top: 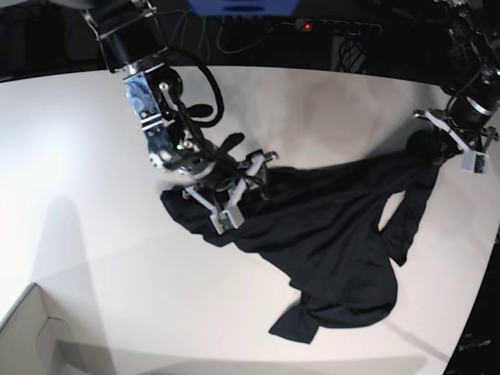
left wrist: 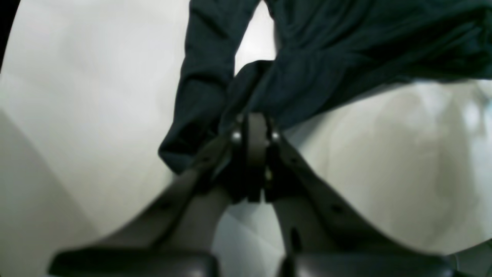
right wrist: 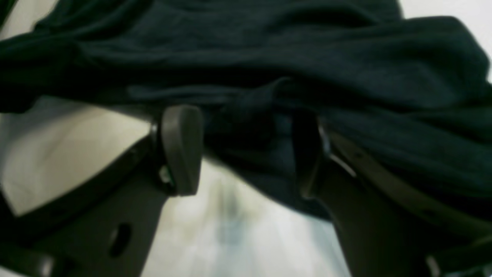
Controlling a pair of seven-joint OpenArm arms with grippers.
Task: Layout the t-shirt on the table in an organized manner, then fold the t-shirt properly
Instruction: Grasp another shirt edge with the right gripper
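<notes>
1. Fabric fills most of what you see: the t-shirt (top: 320, 234) lies crumpled across the middle and right of the base view, spread unevenly on the white table (top: 70, 156), with one bunched end trailing toward the lower centre of the frame.

2. Your left gripper (left wrist: 255, 127) shows at the centre of the left wrist view with its fingers (left wrist: 235, 135) pressed together, pinching a fold of the t-shirt (left wrist: 346, 46). In the base view you find this gripper (top: 444, 147) at the right edge of the frame, holding one end of the cloth up off the table, with a sleeve-like strip hanging down just below it.

3. Your right gripper (right wrist: 246, 150) shows at the centre of the right wrist view with its fingers (right wrist: 182, 150) spread wide. Dark cloth (right wrist: 269, 57) hangs between and above them; the view is too blurred for you to tell whether either finger touches it, and nothing is clamped.

4. In the base view this right gripper (top: 234, 195) sits left of centre, low over the left end of the t-shirt, where the fabric bunches up against it.

5. The pale corner of a cardboard box (top: 31, 336) sits in the lower left of the base view, well apart from the shirt.

6. Cables (top: 234, 31) run along the dark strip at the top of the frame, beyond the table's curved far edge.
</notes>
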